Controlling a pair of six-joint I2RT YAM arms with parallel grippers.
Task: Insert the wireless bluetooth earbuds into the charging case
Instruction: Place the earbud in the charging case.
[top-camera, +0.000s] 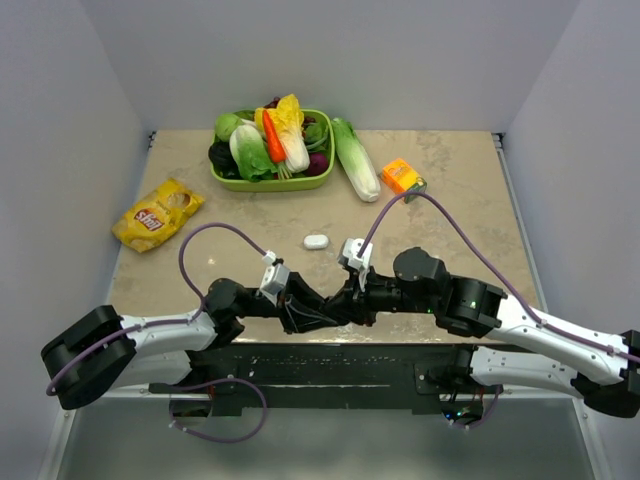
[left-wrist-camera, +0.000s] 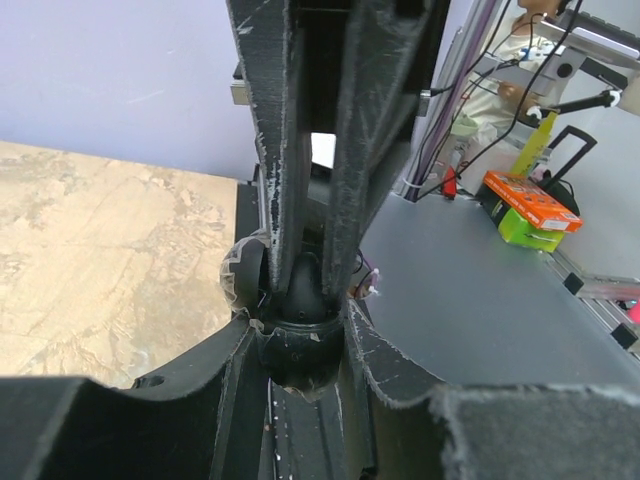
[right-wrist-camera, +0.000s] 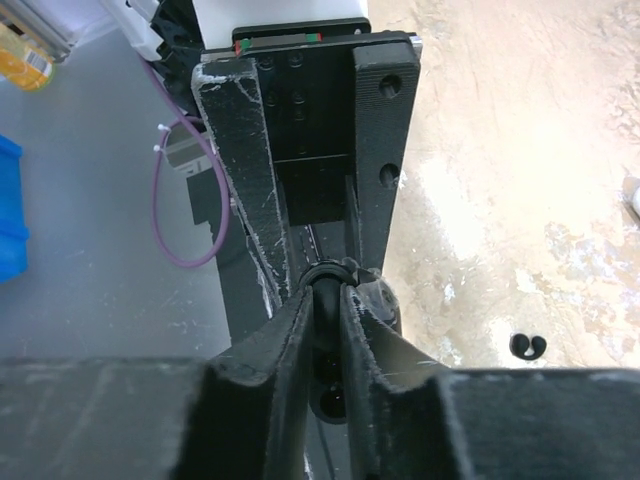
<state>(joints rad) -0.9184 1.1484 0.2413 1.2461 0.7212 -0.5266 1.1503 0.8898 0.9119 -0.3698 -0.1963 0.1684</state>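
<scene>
My two grippers meet tip to tip above the table's near edge. The left gripper (top-camera: 312, 305) (left-wrist-camera: 298, 320) is shut on a round black charging case (left-wrist-camera: 298, 352). The right gripper (top-camera: 340, 300) (right-wrist-camera: 323, 295) comes at it from the opposite side, its fingers (left-wrist-camera: 275, 150) pressed against both sides of a glossy black earbud (right-wrist-camera: 325, 312) (left-wrist-camera: 303, 285). The earbud's end sits in the case's mouth. A small white closed case (top-camera: 316, 241) lies on the table behind the grippers. The other black earbud lies on the table.
A green basket (top-camera: 270, 186) of vegetables stands at the back, with a long cabbage (top-camera: 356, 160) and an orange carton (top-camera: 401, 176) to its right. A yellow chip bag (top-camera: 157, 214) lies at the left. The other black earbud rests on the table.
</scene>
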